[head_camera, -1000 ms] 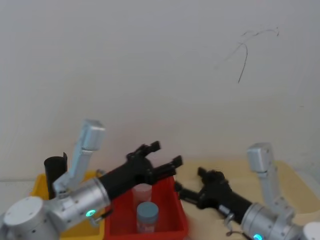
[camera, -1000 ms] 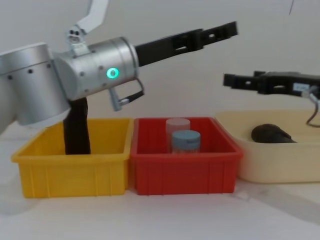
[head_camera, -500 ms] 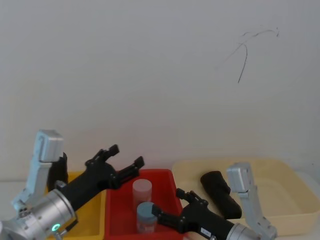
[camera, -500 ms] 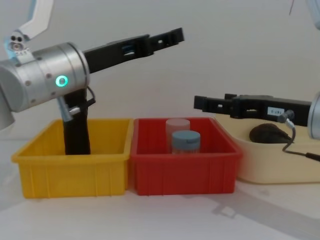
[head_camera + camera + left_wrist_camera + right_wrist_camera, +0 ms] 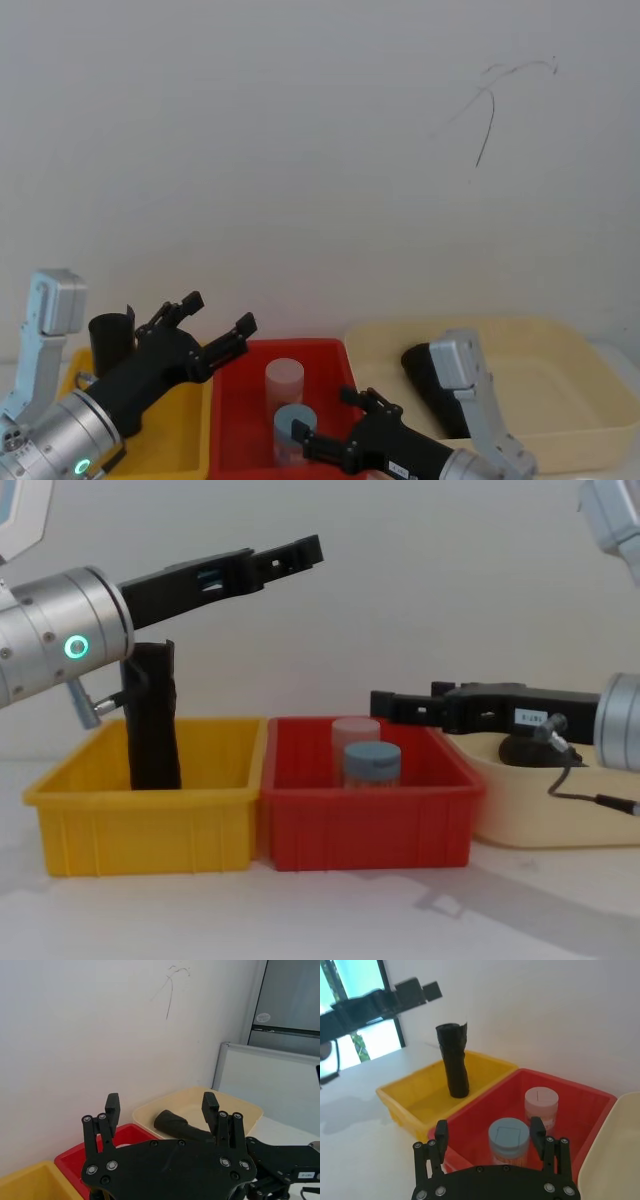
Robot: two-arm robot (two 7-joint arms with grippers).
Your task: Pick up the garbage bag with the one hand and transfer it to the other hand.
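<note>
Chest view puts me at the approach. The one hand (image 5: 298,552), fingers spread and holding nothing, hangs above the yellow bin (image 5: 150,825). The garbage bag (image 5: 152,720) stands upright in that bin, below those fingers and back toward their wrist. I judge the next move is to draw back and drop until the fingers straddle the roll above the bin wall. The other hand (image 5: 390,704), fingers also spread, hovers over the red bin (image 5: 370,830), with a blue-lidded jar (image 5: 372,760) beneath its tips. A creased roll (image 5: 525,750) in the beige tray (image 5: 560,815) is not my target.

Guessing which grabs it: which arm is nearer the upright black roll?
Left. Left gripper reaches above the garbage bag in the yellow bin; right gripper hovers over the red bin.
</note>
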